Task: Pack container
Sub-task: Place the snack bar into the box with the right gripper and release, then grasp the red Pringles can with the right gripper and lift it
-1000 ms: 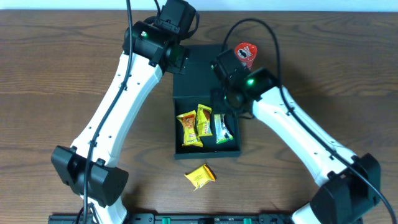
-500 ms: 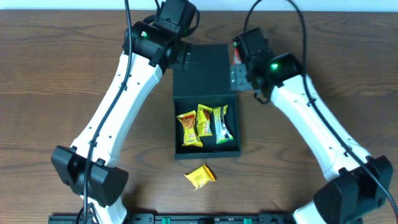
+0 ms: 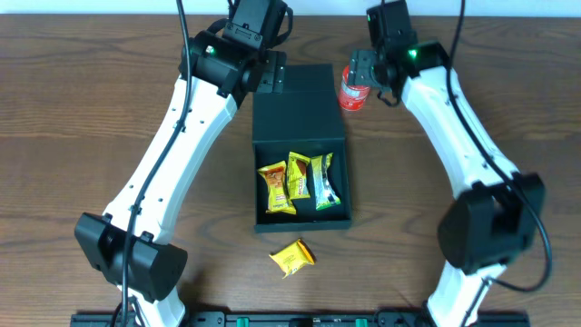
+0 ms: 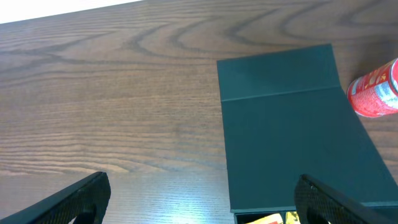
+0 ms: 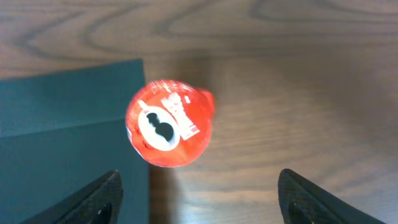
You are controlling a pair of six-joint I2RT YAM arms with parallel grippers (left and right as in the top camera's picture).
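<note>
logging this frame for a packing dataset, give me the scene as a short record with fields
container: dark teal box, open, lid flap flat behind it
inside: three snack packets, orange, yellow, green
outside: one yellow packet on the table in front
red can: beside the lid's right edge
left end effector: open, over the lid's left edge, empty
right end effector: open, above the red can

Overhead view: angled down on part of the worktop (image 3: 73, 109). Wrist views: close, facing downward; both share the container (image 4: 280, 143) lid and red can (image 5: 169, 122).
</note>
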